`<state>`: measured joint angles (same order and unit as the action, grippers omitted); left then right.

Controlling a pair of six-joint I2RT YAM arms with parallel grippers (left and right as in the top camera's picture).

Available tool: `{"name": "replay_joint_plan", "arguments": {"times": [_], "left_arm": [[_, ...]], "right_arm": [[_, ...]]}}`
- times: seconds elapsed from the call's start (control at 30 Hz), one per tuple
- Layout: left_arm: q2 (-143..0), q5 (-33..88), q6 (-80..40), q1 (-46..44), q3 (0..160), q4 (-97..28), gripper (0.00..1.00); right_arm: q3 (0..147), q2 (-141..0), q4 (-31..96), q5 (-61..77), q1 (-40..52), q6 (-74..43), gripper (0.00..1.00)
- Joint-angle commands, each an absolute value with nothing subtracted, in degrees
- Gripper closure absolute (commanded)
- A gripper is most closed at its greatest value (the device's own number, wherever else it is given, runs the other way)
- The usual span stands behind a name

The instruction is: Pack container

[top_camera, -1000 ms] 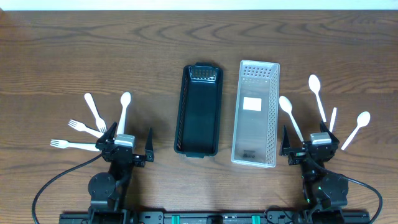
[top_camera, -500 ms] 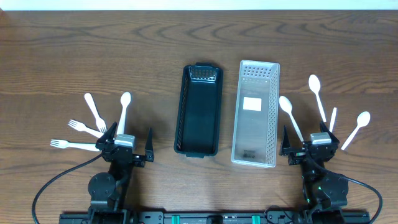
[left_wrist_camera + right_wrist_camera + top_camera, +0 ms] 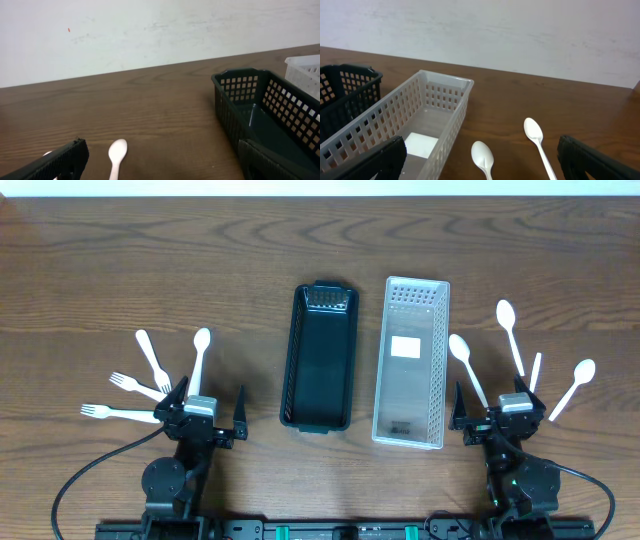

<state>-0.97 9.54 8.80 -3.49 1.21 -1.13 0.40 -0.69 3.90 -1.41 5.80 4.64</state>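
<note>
Overhead: the plastic spoons (image 3: pixel 202 340) and forks (image 3: pixel 120 413) look light and slippery, so grip them mid-handle. The left fingers (image 3: pixel 240 405) and right fingers (image 3: pixel 458 405) stand wide open, empty.

We see a wooden table (image 3: pixel 120 260) filling the overhead frame, a white wall (image 3: pixel 150 30) behind it, and, upper left in the left wrist view, possibly a tiny red speck (image 3: pixel 69 30).
</note>
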Motion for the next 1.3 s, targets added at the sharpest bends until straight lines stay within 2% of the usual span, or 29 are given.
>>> {"name": "replay_joint_plan", "arguments": {"times": [0.0,0.3,0.47,0.53,0.63,0.77,1.03,1.27], "left_arm": [[-1.1,11.2,8.5,-3.6,0.2,-3.1,0.02],[-1.1,11.2,8.5,-3.6,0.2,-2.9,0.02],[-1.1,10.8,8.4,-3.6,0.2,-2.6,0.02],[-1.1,11.2,4.0,-3.6,0.4,-2.1,0.02],[-1.7,11.2,-2.6,-3.6,3.6,-2.6,0.02],[-6.6,10.7,-3.1,-3.6,14.2,-5.0,0.02],[-33.6,5.0,-2.4,-3.6,43.6,-28.2,0.02],[-56.8,4.9,-2.0,-3.6,64.0,-49.6,0.02]], "right_arm": [[0.3,-0.3,4.2,-1.0,5.5,4.8,0.01],[0.3,-0.3,4.3,0.3,5.6,4.1,0.01],[0.3,-0.4,4.2,0.8,5.6,-12.2,0.01],[0.3,-0.7,3.6,0.9,5.6,-16.6,0.01],[1.4,-0.8,-0.8,0.6,5.6,-16.0,0.01],[6.7,-3.6,-5.4,-1.9,5.5,-9.6,0.01],[30.1,-30.2,5.4,-3.2,5.5,3.6,0.01],[55.7,-60.4,30.2,-3.2,4.8,3.9,0.01]]}}
